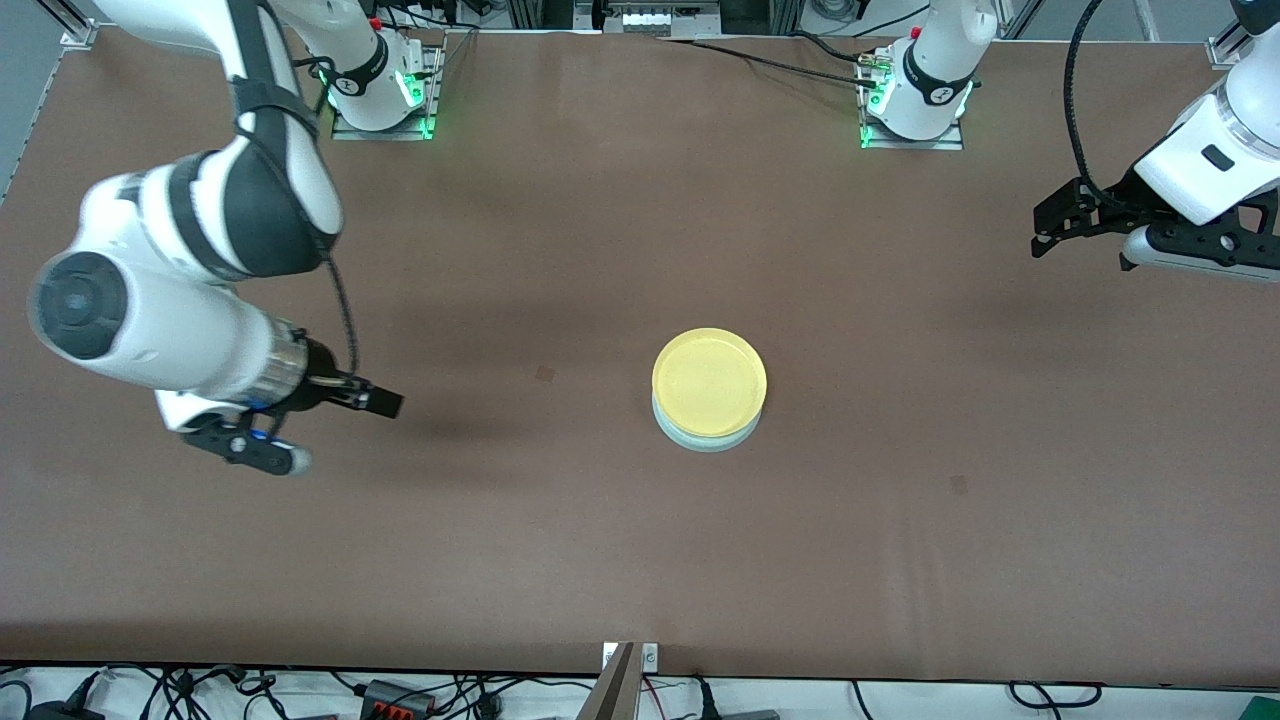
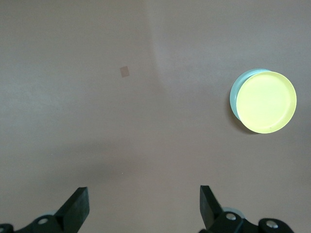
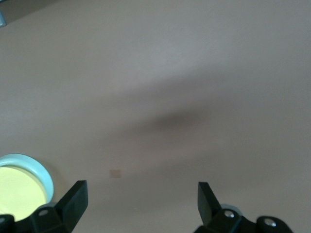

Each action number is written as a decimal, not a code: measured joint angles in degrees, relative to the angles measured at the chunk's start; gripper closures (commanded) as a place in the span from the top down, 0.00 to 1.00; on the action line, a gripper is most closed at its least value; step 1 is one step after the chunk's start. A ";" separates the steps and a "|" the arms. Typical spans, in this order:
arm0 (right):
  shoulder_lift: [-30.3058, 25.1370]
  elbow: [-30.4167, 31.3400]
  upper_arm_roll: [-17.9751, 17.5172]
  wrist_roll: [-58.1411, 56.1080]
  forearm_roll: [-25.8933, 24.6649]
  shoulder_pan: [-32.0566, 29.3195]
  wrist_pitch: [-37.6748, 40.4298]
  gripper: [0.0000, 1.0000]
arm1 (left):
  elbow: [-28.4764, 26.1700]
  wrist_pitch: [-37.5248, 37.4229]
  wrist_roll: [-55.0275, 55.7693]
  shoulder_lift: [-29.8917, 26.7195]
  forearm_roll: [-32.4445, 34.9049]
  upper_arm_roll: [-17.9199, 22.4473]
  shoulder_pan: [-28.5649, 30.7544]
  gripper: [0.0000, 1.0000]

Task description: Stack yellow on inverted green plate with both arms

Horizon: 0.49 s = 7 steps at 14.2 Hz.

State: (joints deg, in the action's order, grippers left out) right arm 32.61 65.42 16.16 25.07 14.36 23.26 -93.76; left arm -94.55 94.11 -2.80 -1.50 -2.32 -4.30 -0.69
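The yellow plate point(image 1: 709, 382) lies on top of the pale green plate point(image 1: 700, 441) near the middle of the brown table; only a crescent of the green rim shows under it. Both also appear in the left wrist view, yellow plate point(image 2: 266, 102) over green plate point(image 2: 233, 95), and in the right wrist view, yellow plate point(image 3: 17, 191) and green plate point(image 3: 30, 163). My left gripper point(image 1: 1042, 232) point(image 2: 143, 204) hangs open over the table toward the left arm's end, well away from the stack. My right gripper point(image 1: 385, 403) point(image 3: 141, 201) hovers open toward the right arm's end, holding nothing.
Two small darker square marks sit on the table surface, one point(image 1: 545, 373) between the right gripper and the stack, another point(image 1: 958, 485) nearer the front camera. The arm bases point(image 1: 380, 95) point(image 1: 915, 100) stand along the table's edge farthest from the camera. Cables run along the near edge point(image 1: 400, 690).
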 measured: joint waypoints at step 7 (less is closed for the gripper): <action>-4.44 0.11 2.03 -13.26 -4.23 -8.43 0.49 1.00 | 0.01 -0.01 0.00 0.00 0.00 -0.09 0.00 1.00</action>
State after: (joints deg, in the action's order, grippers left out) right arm 28.17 65.53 18.19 11.82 10.13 14.83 -93.27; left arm -94.54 94.10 -2.80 -1.50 -2.32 -4.39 -0.68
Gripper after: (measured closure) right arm 0.000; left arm 0.000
